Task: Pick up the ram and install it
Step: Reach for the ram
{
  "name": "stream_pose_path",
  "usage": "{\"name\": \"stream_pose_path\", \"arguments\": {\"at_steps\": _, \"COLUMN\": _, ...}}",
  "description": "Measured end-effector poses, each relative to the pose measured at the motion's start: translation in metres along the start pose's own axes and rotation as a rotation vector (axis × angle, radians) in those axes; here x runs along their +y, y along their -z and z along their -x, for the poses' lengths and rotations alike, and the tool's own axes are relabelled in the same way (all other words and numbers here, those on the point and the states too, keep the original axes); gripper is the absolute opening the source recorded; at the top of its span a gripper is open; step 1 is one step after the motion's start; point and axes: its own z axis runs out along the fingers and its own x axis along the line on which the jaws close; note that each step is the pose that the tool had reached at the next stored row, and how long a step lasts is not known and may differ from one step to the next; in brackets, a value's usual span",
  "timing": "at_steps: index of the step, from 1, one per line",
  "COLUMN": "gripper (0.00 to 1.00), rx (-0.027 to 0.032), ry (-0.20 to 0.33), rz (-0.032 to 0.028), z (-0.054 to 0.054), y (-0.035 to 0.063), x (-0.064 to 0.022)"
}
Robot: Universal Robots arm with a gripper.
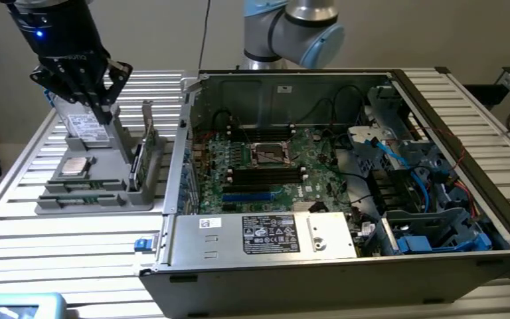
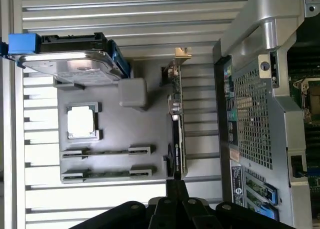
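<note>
- Grey plastic tray [image 2: 116, 134] sits on the slatted metal table [image 1: 60, 246] at the exterior view's left, just beside the open computer case [image 1: 326, 286].
- Two slim, dark sticks stand on edge in parallel holders at the near end of the tray. These are the far ram stick [image 2: 105, 151] and, beside it, the near ram stick [image 2: 102, 173]. Neither is touched.
- Just beyond the far ram stick, a square silver processor chip [image 2: 82, 121] rests in its own recess.
- At the far end of the tray, a hard drive [image 2: 80, 69] with blue side rails leans in its cradle.
- An expansion card [image 2: 175, 124] stands upright on edge along the side of the tray nearest the case.
- The black gripper [image 1: 103, 113] hangs above the near end of the tray, by the right ends of the ram sticks and well above them. Its fingers [image 2: 176, 189] are pressed together with nothing between them.
- Inside the case, the green motherboard [image 1: 277, 189] lies flat, with its long black memory slots [image 1: 264, 174] on both the near and far sides of the processor socket [image 1: 271, 154].
</note>
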Motion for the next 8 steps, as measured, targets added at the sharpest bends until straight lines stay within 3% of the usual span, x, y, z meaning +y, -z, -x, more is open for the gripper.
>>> {"name": "stream_pose_path", "arguments": {"at_steps": 8, "gripper": 0.11, "rx": -0.0001, "ry": 0.000, "rz": -0.0018, "z": -0.036, "y": -0.0023, "x": -0.0028}}
